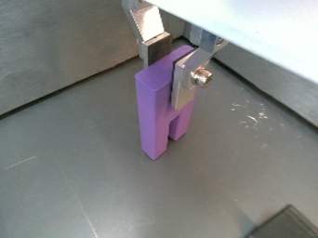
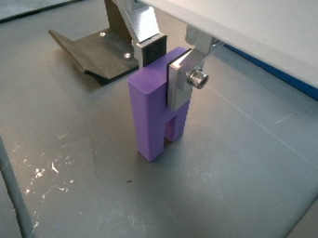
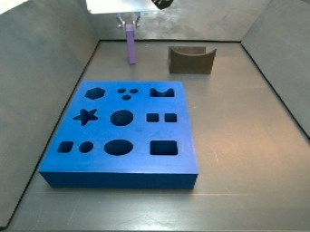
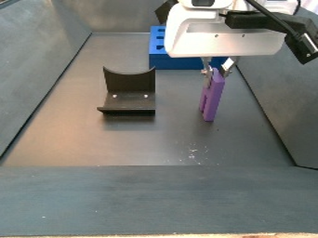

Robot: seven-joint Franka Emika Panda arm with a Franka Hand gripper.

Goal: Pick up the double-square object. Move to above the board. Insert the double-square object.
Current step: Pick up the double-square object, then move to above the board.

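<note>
The gripper [image 1: 173, 58] is clamped on the top of the double-square object [image 1: 161, 109], which stands upright below it with its foot at the floor (contact there is hard to judge). The fixture [image 4: 126, 92] sits beside the gripper, and the board [image 3: 122, 134] lies well apart from it.

There are no words, numbers, labels or signs to read in any of the pictures. The double-square object [image 1: 158, 110] is plain purple with no print on it. The board [image 3: 121, 164] is plain blue with only shaped holes. The tool [image 1: 174, 58], up at the top of the double-square object, shows bare metal and no writing.
</note>
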